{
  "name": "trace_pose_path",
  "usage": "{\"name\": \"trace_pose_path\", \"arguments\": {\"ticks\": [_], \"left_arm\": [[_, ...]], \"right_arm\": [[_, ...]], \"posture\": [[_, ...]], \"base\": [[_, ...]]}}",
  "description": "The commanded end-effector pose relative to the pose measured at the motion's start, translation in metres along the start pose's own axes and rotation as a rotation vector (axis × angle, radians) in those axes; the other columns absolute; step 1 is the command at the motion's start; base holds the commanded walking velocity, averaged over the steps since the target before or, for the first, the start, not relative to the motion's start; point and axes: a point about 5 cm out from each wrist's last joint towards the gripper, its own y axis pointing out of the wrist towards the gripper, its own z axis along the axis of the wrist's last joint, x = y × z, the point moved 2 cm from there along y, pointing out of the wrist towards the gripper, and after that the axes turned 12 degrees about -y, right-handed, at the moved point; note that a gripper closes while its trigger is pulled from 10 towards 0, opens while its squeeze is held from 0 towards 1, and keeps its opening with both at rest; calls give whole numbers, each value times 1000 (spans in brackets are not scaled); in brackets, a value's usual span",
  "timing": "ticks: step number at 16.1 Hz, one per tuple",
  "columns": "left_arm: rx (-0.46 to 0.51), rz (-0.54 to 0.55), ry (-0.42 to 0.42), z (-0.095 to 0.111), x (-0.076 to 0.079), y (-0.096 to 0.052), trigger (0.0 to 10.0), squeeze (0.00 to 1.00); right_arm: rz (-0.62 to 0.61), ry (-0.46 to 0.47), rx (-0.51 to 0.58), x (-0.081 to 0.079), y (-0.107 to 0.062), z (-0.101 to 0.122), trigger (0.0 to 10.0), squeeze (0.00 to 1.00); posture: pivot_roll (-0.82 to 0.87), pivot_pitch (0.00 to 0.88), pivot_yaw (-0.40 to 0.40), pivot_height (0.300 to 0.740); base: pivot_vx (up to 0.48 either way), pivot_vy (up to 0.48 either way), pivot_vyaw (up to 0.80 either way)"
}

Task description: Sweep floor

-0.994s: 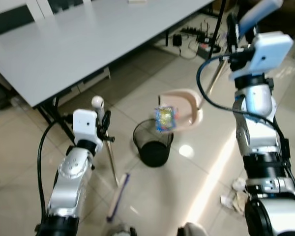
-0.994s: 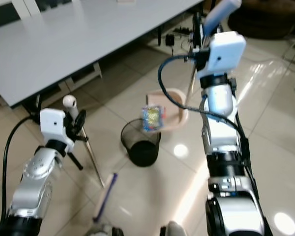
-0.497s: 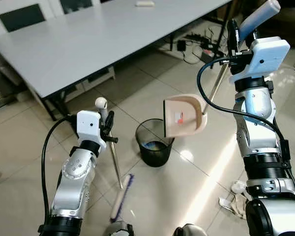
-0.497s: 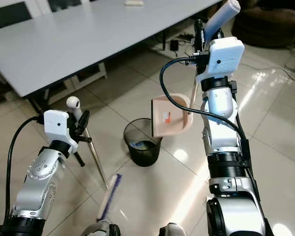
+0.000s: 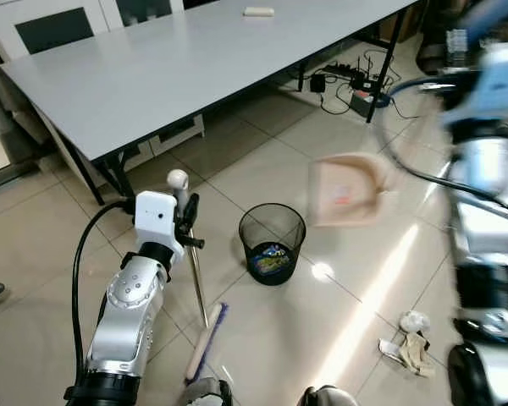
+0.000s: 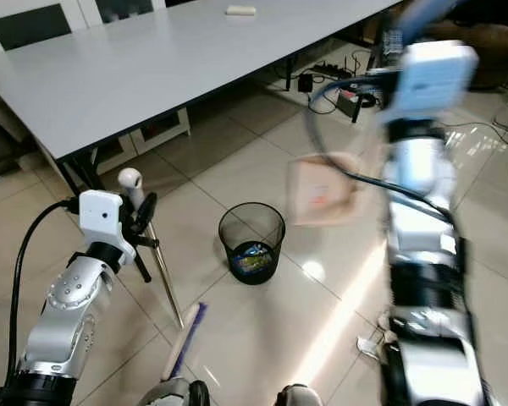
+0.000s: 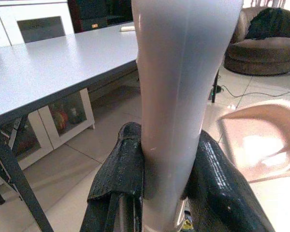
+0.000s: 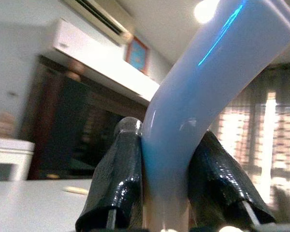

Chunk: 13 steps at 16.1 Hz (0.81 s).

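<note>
My left gripper [image 5: 189, 222] is shut on the thin broom handle [image 5: 196, 275], which slants down to the broom head [image 5: 205, 342] on the tiles. In the left wrist view its fingers [image 7: 122, 166] clamp the pale handle [image 7: 176, 87]. A black mesh bin [image 5: 273, 243] stands on the floor with a colourful wrapper [image 5: 273, 256] inside. The beige dustpan [image 5: 347, 188] hangs blurred in the air to the right of the bin. My right gripper [image 8: 169, 136] is shut on its pale blue handle [image 8: 208, 72], high at the right.
A long grey table [image 5: 152, 68] spans the back, with cables and a power strip [image 5: 356, 85] under its far end. Crumpled paper and a rag [image 5: 411, 347] lie on the tiles at the right. A brown sofa [image 7: 266, 53] stands beyond.
The wrapper dropped from the dustpan into the bin. My right arm has swung the dustpan rightward, away from above the bin. The camera has shifted a little.
</note>
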Motion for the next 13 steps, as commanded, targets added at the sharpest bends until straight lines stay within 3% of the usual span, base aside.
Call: {"name": "trace_pose_path", "arguments": {"ticks": [1,2,3,4,8,13], "left_arm": [[0,-11,8,1,0,0,10000,0],[-13,-16,4,-1,0,-1,10000,0],[-17,-22,5,-1,0,-2,10000,0],[-36,-49,14,-2,1,-3,10000,0],[-44,-58,28,0,0,0,10000,0],[-40,-56,39,6,-1,5,10000,0]], "right_arm": [[-31,-19,-24,8,-4,-2,10000,0],[-79,-40,-136,20,-22,-22,10000,0],[-91,-59,-183,24,-31,-30,10000,0],[-156,-15,-323,30,-61,-48,10000,0],[-139,38,-393,14,-80,-52,10000,0],[-120,76,-419,4,-82,-49,10000,0]], "posture": [[-22,97,50,740],[-23,97,50,740],[-23,102,47,740],[-24,105,52,740],[-22,104,57,740],[-21,110,69,740]], "base": [[0,0,0],[0,0,0],[0,0,0],[0,0,0],[-156,0,0],[-185,0,0]]}}
